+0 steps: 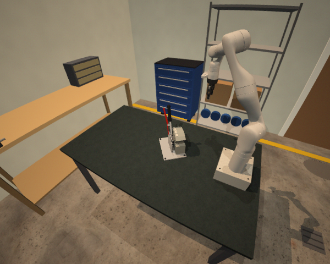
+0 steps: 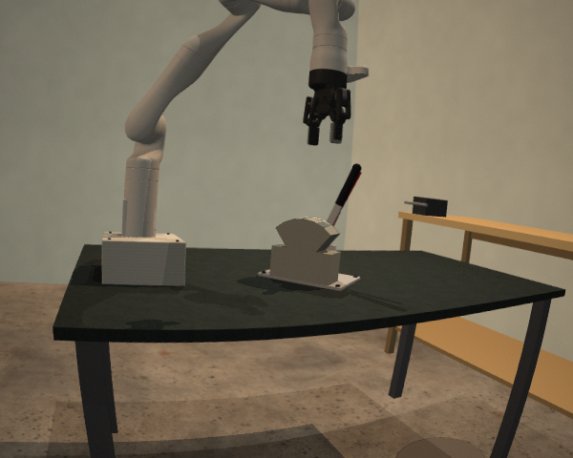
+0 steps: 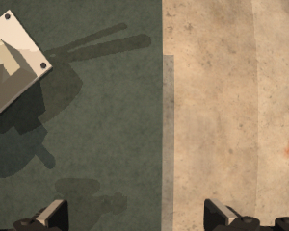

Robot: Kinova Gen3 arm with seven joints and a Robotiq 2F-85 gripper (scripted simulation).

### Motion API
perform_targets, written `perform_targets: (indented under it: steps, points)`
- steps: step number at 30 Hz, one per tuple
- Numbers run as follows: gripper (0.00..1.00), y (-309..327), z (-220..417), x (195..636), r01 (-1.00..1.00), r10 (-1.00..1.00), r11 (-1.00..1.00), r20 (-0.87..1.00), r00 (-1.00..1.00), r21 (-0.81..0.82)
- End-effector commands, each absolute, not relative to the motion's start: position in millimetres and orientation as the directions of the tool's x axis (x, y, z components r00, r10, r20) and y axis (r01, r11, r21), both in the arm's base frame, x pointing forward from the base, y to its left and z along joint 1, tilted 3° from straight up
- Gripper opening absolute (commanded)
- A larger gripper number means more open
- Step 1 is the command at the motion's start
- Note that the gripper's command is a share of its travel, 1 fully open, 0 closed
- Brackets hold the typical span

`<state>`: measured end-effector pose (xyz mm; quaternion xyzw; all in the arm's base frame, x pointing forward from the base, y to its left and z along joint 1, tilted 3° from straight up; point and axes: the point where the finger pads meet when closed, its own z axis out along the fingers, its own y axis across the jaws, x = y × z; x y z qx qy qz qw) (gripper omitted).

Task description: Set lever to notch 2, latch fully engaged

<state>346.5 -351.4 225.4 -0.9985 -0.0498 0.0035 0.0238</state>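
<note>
Exterior view: approach step, nothing grasped yet.
Your red bar [image 2: 354,183] runs alongside the black handle [image 2: 348,186] of the lever, leaning away from the arm's base above the notched housing [image 2: 304,246] on the tabletop [image 2: 425,290]. Your gripper [image 2: 325,132] hangs released above it; next, descend and straddle bar and handle together.

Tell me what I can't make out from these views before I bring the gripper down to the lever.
- Number plates: too small to read in the top view; edge-on in the exterior view.
- Latch and its notch: hidden behind the grey housing.
- Red bar: only a sliver behind the black handle in the exterior view.
- Lever: absent from the wrist view; the mount plate is cut by its left edge.
</note>
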Motion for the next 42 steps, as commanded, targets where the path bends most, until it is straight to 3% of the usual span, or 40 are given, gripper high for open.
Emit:
perform_targets:
  steps: [1, 12, 24, 34, 36, 42]
  points:
    - [1.00, -352, 226, 347, 0.099, 0.100, -0.994, -0.003, 0.995, -0.047]
    - [1.00, -347, 227, 353, 0.151, 0.152, -0.987, -0.003, 0.988, -0.048]
    - [1.00, -323, 230, 385, 0.413, 0.413, -0.909, 0.003, 0.911, -0.053]
    - [1.00, -273, 238, 439, 0.799, 0.799, -0.599, 0.021, 0.600, -0.054]
    - [1.00, -273, 238, 439, 0.799, 0.799, -0.599, 0.021, 0.600, -0.054]
    - [1.00, -233, 246, 473, 0.958, 0.958, -0.284, 0.035, 0.286, -0.046]
